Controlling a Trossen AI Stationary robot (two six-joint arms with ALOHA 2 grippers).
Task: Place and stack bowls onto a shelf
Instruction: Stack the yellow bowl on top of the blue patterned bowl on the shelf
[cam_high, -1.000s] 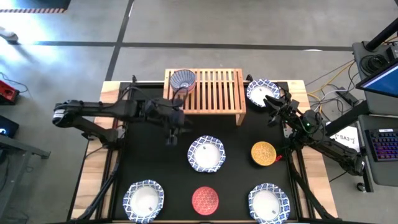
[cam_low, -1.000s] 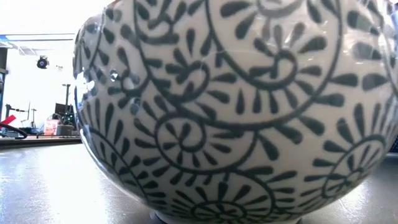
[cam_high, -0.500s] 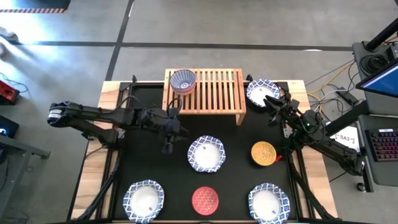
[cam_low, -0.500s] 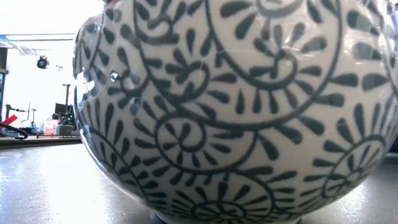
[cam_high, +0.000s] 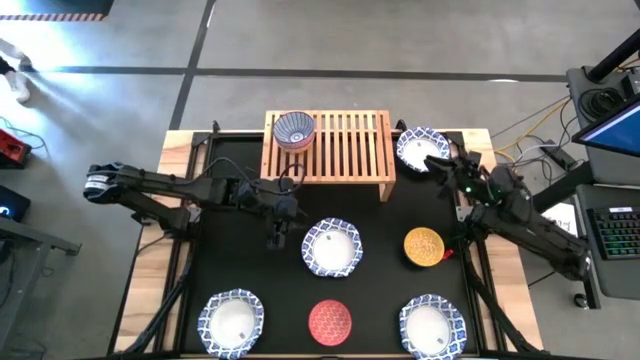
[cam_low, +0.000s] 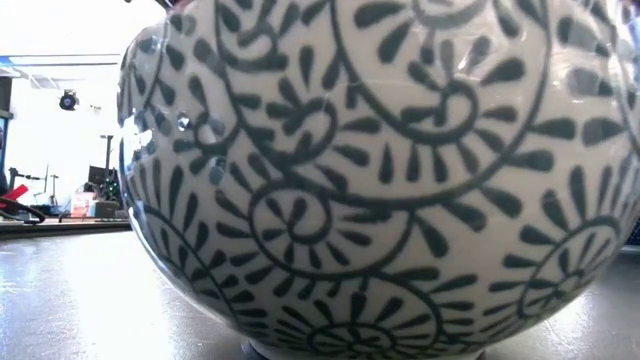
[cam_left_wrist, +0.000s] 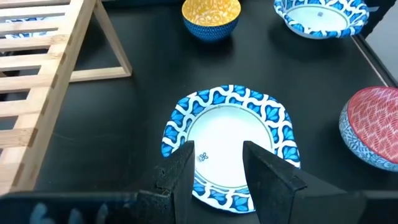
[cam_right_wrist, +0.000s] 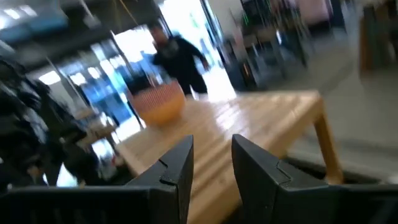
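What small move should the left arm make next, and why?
Probably ease the left claw forward and down over the near rim of the centre white bowl. Its fingers are open and empty, already pointing at that bowl, while the shelf holds only one small blue bowl. The right claw is moving beside the white bowl next to the shelf.

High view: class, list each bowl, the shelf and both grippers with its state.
Shelf: holds one bowl.
Blue bowl: on shelf, upright.
Centre white bowl: on table.
Yellow bowl: on table.
Red bowl: on table.
Left gripper: jaws open, empty.
Right gripper: jaws open, empty.
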